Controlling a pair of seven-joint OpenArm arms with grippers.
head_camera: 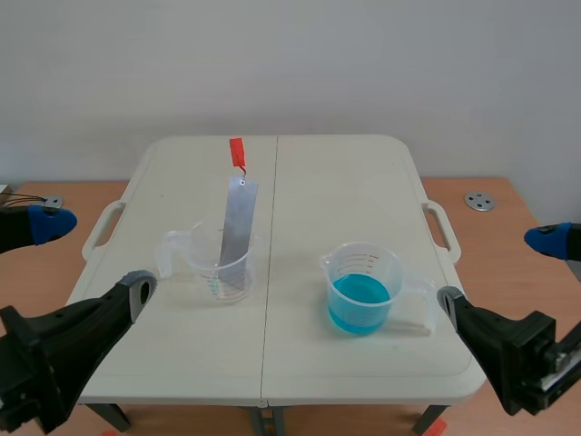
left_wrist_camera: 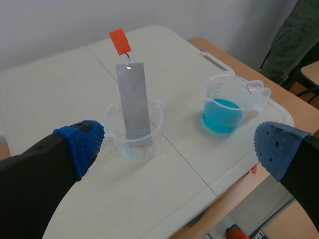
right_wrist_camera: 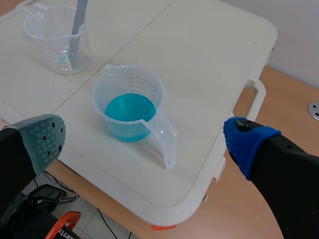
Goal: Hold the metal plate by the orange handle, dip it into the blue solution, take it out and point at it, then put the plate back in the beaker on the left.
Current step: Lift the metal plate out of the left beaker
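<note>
A grey metal plate point(head_camera: 238, 221) point(left_wrist_camera: 134, 102) stands upright in the clear left beaker point(head_camera: 218, 268) point(left_wrist_camera: 134, 132), with its orange handle point(head_camera: 237, 152) point(left_wrist_camera: 119, 41) sticking up on a small hook. A second clear beaker point(head_camera: 363, 289) point(left_wrist_camera: 227, 104) point(right_wrist_camera: 130, 104) holds the blue solution point(right_wrist_camera: 128, 114) to the right. My left gripper point(head_camera: 95, 254) point(left_wrist_camera: 174, 139) hangs open near the table's left front, well back from the plate. My right gripper point(head_camera: 499, 272) point(right_wrist_camera: 144, 134) is open too, off to the right of the blue beaker. The plate's lower part point(right_wrist_camera: 76, 30) shows in the right wrist view.
Both beakers sit on a white folding table point(head_camera: 318, 182) with moulded side handles point(head_camera: 441, 229). It stands on a wooden worktop; a metal disc point(head_camera: 479, 201) lies at the right. Below the table's front edge lie cables and an orange-black tool point(right_wrist_camera: 57, 226).
</note>
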